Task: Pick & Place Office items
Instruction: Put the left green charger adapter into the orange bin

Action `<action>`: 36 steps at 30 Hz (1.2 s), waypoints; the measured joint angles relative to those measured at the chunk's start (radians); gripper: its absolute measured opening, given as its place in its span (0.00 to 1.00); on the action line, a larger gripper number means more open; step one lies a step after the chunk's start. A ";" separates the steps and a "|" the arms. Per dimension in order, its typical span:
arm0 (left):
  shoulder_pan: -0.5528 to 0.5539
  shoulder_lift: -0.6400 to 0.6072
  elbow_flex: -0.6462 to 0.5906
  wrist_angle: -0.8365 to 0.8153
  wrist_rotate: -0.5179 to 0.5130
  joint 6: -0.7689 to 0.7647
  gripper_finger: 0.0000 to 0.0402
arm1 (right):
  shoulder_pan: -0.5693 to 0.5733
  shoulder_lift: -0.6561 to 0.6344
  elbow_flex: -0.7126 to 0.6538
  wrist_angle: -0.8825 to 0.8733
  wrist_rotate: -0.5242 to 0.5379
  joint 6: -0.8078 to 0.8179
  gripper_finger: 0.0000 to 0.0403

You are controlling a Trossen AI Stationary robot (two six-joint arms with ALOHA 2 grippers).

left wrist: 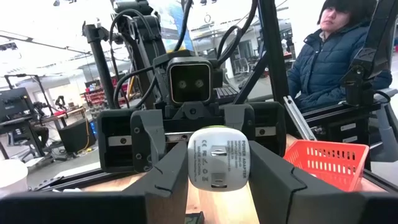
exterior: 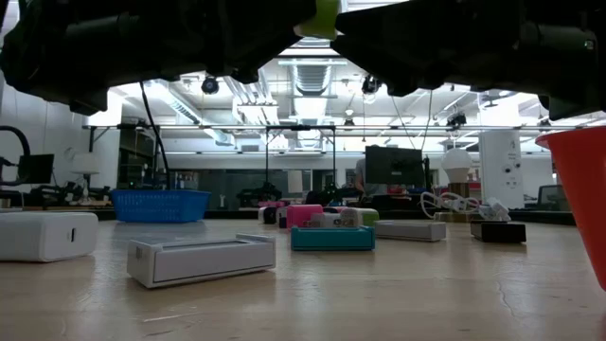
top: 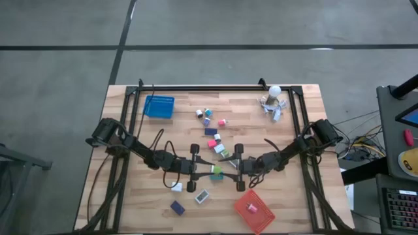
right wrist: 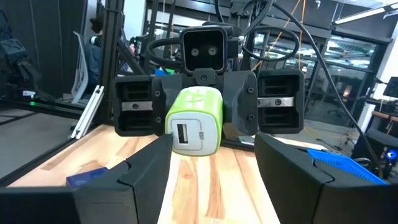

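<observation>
A small green and white power adapter [top: 216, 172] hangs in the air over the table's middle, between my two grippers, which face each other. My left gripper [left wrist: 217, 183] is shut on it. The adapter's white face with the prongs [left wrist: 217, 155] turns toward my left wrist. Its end with the USB port [right wrist: 186, 134] turns toward my right gripper [right wrist: 212, 165], which is open, its fingers wide apart on either side of that end. Several small boxes and blocks [top: 212, 130] lie on the wood. My left gripper pinches the adapter's two opposite sides [left wrist: 194, 168] between its two fingers. The fingers lie level and come from the table's left. The adapter is lifted clear of the table [exterior: 322, 17], its length in line with the fingers.
A blue basket [top: 159, 106] stands at the far left. A red basket [top: 261, 219] with a pink item stands at the near right. A white ball-topped clip cluster [top: 273, 101] is at the far right. A white box [top: 202, 196] and a blue block [top: 177, 207] lie near the front.
</observation>
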State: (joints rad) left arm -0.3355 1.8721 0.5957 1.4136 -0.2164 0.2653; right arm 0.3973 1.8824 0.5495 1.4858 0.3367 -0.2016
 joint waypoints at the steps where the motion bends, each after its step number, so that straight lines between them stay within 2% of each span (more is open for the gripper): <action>1: 0.000 0.000 0.000 0.000 -0.004 0.000 0.32 | 0.000 0.000 0.000 -0.006 -0.001 0.000 0.57; 6: 0.009 0.000 -0.008 0.004 -0.044 0.000 0.32 | 0.000 0.000 0.001 -0.015 -0.009 0.002 0.57; 26: 0.014 0.000 0.000 -0.008 -0.010 -0.030 0.32 | -0.018 -0.004 0.013 -0.019 0.011 0.007 0.57; 36: 0.014 0.000 0.003 -0.015 -0.002 -0.035 0.32 | -0.018 -0.004 0.054 -0.107 0.014 0.013 0.55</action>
State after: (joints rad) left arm -0.3210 1.8717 0.5983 1.3985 -0.2188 0.2304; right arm 0.3790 1.8786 0.6035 1.3788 0.3502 -0.1887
